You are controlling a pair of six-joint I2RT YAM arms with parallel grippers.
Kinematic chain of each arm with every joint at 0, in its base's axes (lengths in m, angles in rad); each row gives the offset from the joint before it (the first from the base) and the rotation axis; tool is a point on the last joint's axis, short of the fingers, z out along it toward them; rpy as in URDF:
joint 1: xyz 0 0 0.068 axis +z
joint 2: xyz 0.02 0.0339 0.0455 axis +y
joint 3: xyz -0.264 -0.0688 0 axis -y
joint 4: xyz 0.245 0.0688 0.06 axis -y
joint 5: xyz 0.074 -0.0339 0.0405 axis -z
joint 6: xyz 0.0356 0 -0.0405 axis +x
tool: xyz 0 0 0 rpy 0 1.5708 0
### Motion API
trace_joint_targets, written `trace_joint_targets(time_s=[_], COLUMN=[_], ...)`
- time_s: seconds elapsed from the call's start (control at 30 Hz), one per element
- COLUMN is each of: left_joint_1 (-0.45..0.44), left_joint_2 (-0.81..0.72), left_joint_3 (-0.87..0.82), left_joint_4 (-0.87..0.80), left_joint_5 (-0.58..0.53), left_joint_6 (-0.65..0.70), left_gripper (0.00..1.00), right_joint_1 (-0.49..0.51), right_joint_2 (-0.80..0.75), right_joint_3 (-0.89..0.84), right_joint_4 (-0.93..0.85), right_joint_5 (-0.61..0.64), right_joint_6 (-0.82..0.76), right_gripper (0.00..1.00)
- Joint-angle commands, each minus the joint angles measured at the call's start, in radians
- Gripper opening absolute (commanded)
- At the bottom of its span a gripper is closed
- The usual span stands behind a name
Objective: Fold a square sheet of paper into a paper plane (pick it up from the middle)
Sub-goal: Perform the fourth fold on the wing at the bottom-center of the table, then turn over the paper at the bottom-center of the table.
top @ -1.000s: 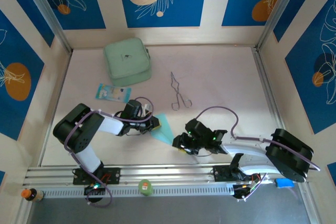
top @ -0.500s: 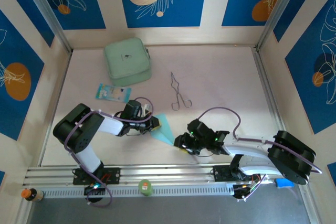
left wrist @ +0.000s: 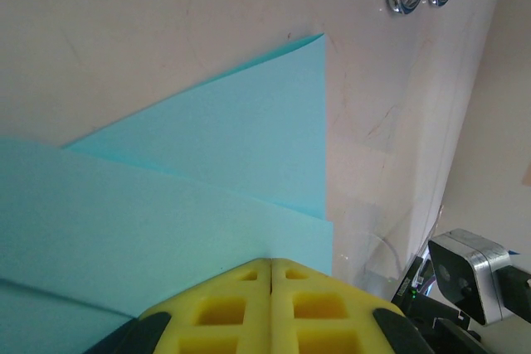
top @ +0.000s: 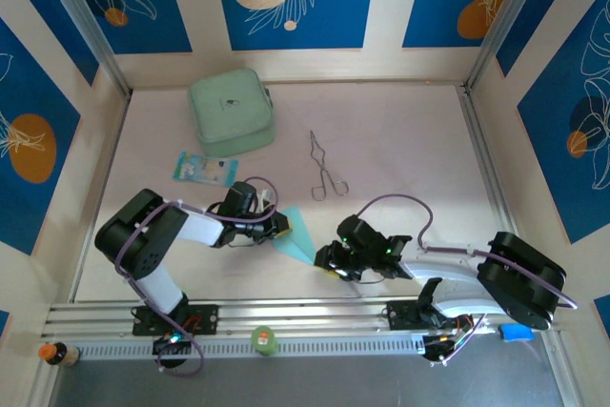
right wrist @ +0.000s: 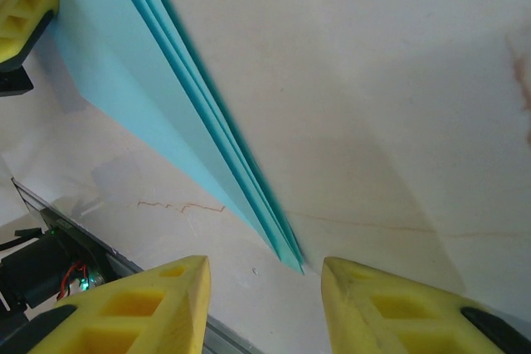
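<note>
I've nudged my right gripper [top: 327, 260] slightly down; half open, it straddles the tip of the plane [top: 297, 234], near centre. Left gripper [top: 279, 226] pinches the plane's wide end. Pale counter [top: 400, 150], blue leaf-print walls [top: 315, 7].

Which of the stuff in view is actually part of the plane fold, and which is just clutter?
In the job: folded cyan paper; left gripper, shut, at its wide end; right gripper, open, at its pointed tip.
Lying about: mint-green case; blue-and-white packet; metal tongs.
</note>
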Motion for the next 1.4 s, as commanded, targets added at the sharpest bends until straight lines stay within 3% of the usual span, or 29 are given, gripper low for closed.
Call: trace_joint_targets(time_s=[0.0,0.63,0.77,0.87,0.93,1.07,1.2,1.37], left_joint_1=[-0.003,-0.003,-0.003,-0.003,-0.003,-0.003,-0.003,-0.002], left_joint_2=[0.0,-0.003,-0.009,-0.016,-0.025,-0.083,-0.233,-0.473], left_joint_3=[-0.026,-0.023,-0.023,-0.023,-0.021,-0.01,0.032,0.109], left_joint_4=[-0.103,-0.101,-0.106,-0.105,-0.1,-0.114,-0.273,-0.627], left_joint_5=[-0.036,-0.034,-0.036,-0.034,-0.03,-0.021,-0.069,-0.249], left_joint_6=[0.004,0.001,0.001,-0.001,-0.005,-0.008,0.047,0.179], left_gripper=[0.0,0.0,0.0,0.01,0.03,0.13,0.25,0.35], right_joint_1=[0.004,-0.027,-0.045,-0.053,-0.054,-0.052,-0.037,0.007], right_joint_2=[0.026,0.041,0.043,0.042,0.041,0.028,-0.041,-0.185], right_joint_3=[0.017,-0.004,-0.008,-0.013,-0.01,-0.001,0.039,0.186], right_joint_4=[0.074,0.182,0.182,0.187,0.187,0.167,0.057,-0.272], right_joint_5=[-0.019,-0.029,-0.033,-0.036,-0.039,-0.036,0.016,0.179], right_joint_6=[-0.002,-0.01,-0.021,-0.03,-0.043,-0.075,-0.159,-0.349], right_gripper=[0.4,0.38,0.31,0.2,0.12,0.08,0.06,0.06])
